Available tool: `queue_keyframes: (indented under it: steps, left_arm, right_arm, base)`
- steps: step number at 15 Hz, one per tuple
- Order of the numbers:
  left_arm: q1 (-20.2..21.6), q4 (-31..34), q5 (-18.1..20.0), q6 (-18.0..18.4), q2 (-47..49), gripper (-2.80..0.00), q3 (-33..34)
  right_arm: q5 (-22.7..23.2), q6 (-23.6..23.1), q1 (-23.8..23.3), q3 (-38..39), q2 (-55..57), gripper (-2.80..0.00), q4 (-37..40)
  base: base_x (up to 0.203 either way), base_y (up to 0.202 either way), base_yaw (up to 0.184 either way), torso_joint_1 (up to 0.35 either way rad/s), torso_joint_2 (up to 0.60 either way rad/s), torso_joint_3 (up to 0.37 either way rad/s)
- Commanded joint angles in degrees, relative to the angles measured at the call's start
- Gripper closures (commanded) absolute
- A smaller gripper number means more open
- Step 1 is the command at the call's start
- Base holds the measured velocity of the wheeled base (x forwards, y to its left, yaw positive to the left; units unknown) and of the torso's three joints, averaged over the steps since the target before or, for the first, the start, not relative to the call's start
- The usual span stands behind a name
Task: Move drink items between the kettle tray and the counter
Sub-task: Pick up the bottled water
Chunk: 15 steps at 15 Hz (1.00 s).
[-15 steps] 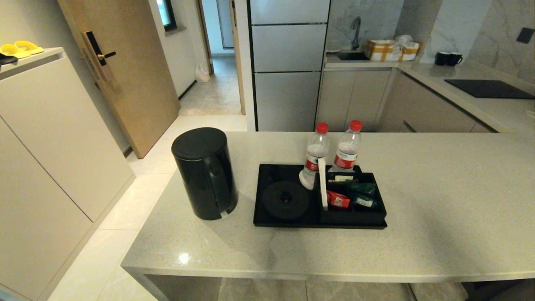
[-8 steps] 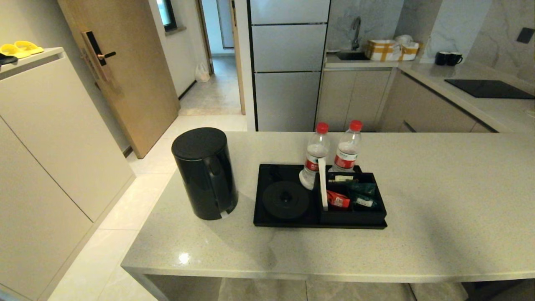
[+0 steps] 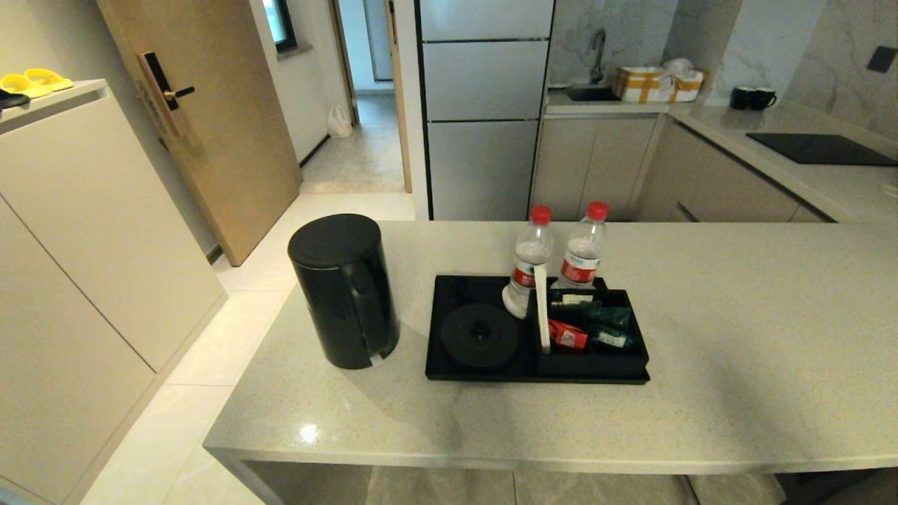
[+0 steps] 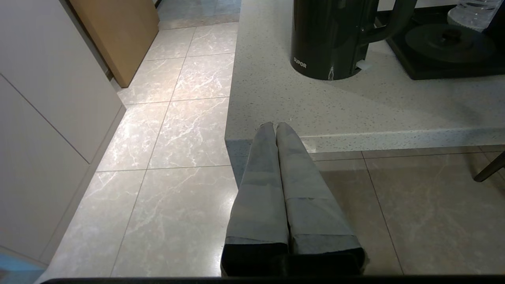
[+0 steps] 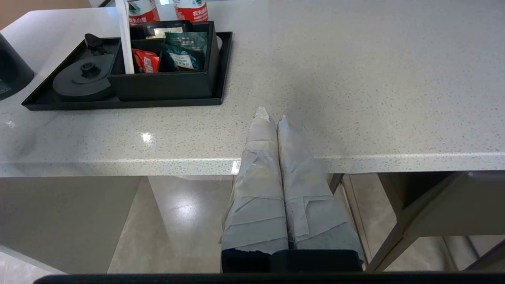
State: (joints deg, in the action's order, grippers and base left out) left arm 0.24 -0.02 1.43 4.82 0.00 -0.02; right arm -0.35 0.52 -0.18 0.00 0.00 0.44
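The kettle (image 3: 343, 291) is standing on the counter (image 3: 736, 351), just left of the tray (image 3: 449, 368), while two bottles (image 3: 527, 263) are standing at the tray's far edge. Both grippers, left (image 4: 275, 125) and right (image 5: 269, 116), are hanging at the counter's near edge, fingers pressed together, holding nothing.

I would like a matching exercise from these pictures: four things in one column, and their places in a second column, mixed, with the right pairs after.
Things:
1. kettle
2. round kettle base
3. two water bottles
4. sachets

Places:
A. in the boxed compartment of the tray
B. at the tray's far edge
C. on the counter, left of the tray
D. on the tray's left part, nothing on it

Pairs: 1-C, 2-D, 3-B, 4-A
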Motion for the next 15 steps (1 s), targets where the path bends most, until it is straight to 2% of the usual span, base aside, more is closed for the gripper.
queue_keyframes:
  steps: [1,15]
  left_arm:
    - [0.0,-0.1,0.0,-0.1,0.0,0.00,0.0]
    - [0.0,-0.1,0.0,-0.1,0.0,0.00,0.0]
  right_arm:
    - [0.0,0.0,0.0,0.0,-0.1,0.00,0.0]
    - [0.0,0.0,0.0,-0.1,-0.1,0.00,0.0]
  base:
    - [0.000,0.000,0.000,0.000,0.00,0.000]
    - [0.000,0.000,0.000,0.000,0.00,0.000]
